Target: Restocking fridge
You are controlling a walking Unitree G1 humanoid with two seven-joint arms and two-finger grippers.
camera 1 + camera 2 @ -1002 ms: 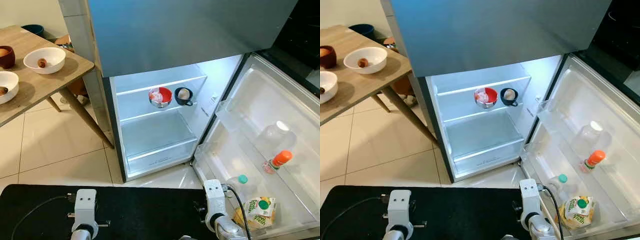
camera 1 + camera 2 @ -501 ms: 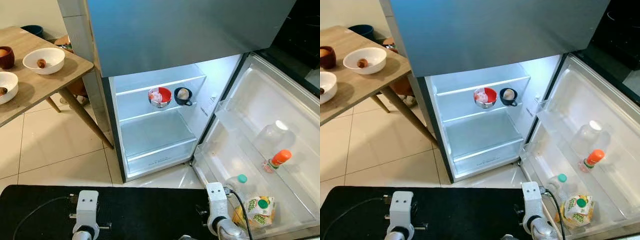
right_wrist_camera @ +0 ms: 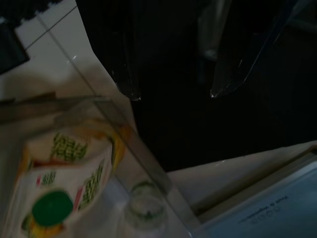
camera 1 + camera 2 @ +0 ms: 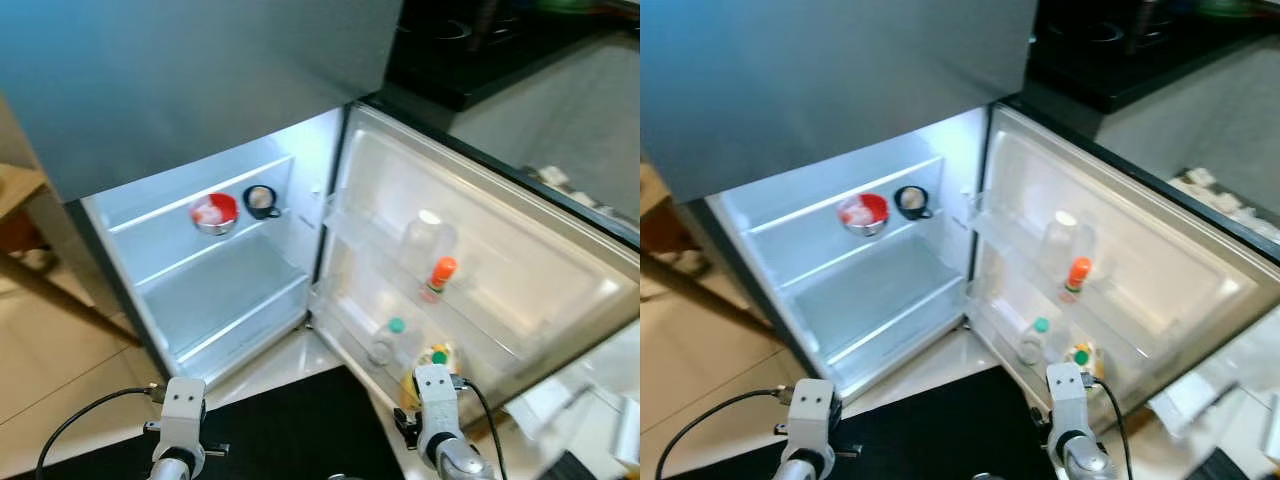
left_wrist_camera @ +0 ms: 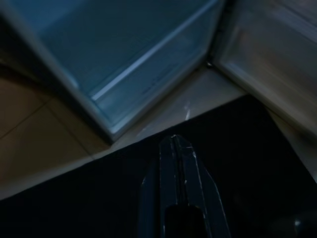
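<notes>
Your left gripper (image 5: 179, 148) hangs low at the frame's bottom, jaws pressed together; your right gripper (image 3: 171, 94) hangs beside the door bin, jaws apart and empty. The fridge (image 4: 215, 290) stands open at centre, lit white inside. Its upper shelf holds a red bowl (image 4: 214, 212) and a dark cup (image 4: 260, 201). The door (image 4: 470, 270) carries a carton (image 3: 64, 183), two bottles (image 4: 438, 275) and a clear jar (image 4: 424, 235).

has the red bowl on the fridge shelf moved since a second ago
No. The red bowl sits on the same shelf beside the dark cup, as before. The whole picture shifted, so the camera turned rightward, not the bowl.
</notes>
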